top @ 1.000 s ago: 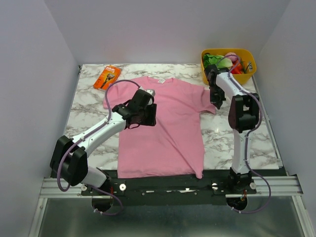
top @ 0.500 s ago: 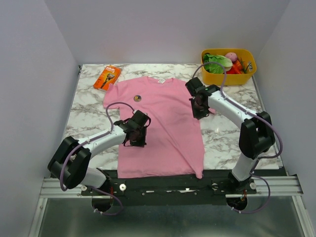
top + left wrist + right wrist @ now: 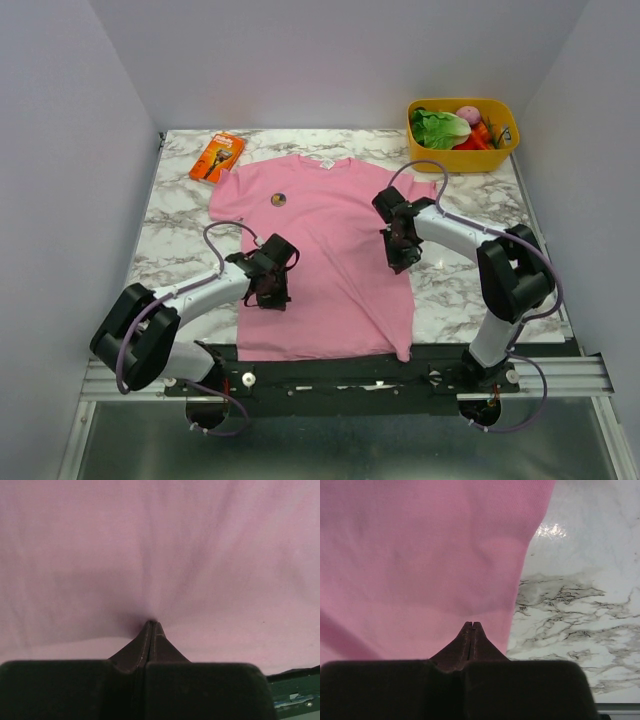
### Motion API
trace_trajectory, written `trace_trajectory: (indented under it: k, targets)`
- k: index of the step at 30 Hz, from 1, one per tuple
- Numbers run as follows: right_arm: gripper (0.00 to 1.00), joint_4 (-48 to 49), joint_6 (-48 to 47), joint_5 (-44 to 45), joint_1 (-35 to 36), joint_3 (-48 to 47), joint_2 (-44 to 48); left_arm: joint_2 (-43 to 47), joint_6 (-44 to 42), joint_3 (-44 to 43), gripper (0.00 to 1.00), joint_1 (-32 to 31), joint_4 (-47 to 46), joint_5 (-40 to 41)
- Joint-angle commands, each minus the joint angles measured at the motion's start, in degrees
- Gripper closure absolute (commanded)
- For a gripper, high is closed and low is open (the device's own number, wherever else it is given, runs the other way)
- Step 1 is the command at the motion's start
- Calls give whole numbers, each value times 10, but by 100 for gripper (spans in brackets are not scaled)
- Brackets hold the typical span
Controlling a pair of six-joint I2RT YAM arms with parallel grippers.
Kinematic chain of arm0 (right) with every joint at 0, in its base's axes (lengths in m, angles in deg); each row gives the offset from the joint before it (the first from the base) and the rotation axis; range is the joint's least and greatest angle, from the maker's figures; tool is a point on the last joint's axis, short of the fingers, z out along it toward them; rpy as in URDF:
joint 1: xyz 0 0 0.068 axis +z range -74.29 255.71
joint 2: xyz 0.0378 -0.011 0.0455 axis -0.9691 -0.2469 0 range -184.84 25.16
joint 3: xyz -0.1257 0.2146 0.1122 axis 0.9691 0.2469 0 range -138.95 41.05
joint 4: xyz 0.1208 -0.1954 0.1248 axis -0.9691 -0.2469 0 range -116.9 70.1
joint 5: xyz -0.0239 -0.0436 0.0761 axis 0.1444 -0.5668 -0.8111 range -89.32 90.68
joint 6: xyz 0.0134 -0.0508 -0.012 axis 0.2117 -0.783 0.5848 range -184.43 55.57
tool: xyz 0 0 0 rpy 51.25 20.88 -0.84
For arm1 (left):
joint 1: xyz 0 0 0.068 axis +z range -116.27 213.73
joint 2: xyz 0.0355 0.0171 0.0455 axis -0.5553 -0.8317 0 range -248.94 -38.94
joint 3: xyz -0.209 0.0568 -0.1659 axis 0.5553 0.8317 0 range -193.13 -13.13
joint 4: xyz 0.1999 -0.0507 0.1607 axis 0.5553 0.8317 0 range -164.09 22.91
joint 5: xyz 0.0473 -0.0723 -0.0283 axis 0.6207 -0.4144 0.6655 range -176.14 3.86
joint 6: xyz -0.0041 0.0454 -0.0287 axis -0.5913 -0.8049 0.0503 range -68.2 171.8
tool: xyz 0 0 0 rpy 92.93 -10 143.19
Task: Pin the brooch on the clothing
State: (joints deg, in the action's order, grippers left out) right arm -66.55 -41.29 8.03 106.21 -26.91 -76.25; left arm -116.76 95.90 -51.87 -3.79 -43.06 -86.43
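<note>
From where I stand, the pink T-shirt (image 3: 325,260) lies flat on the marble table (image 3: 180,235), collar at the far end. Both arms are bent low over it.

The left gripper (image 3: 270,297) is down on the shirt's left half with its jaws pressed together. Its wrist camera shows the fingertips (image 3: 148,630) meeting in one dark point that touches the cloth. Soft creases fan out from that point, and I cannot tell whether a fold is caught between the tips. There is nothing but pink fabric ahead of these fingers.

The right gripper (image 3: 397,262) is also closed, with no gap between its tips. Its fingertips (image 3: 468,630) sit low over the shirt just inside its right edge. Bare marble begins just to their right, and I cannot tell whether they touch the fabric.

The brooch (image 3: 279,199) is a tiny dark disc lying on the shirt's chest. It is well beyond the left fingers towards the collar, and far off to the left of the right fingers. Neither gripper touches it, and neither wrist camera shows it.

Further out past the left fingers, an orange package (image 3: 217,157) lies off the shirt by its sleeve. Beyond the right fingers, a yellow bin (image 3: 462,160) of vegetables sits in the far corner.
</note>
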Motion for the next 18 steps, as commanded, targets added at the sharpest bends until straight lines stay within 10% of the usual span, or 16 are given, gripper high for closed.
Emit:
trace_trajectory:
  k: [1, 18]
  targets:
    - [99, 18, 16, -9, 6, 20, -12, 20, 33, 24, 100, -1, 67, 36]
    - [99, 17, 26, -1, 6, 78, -6, 43, 2, -33, 98, 0, 84, 72]
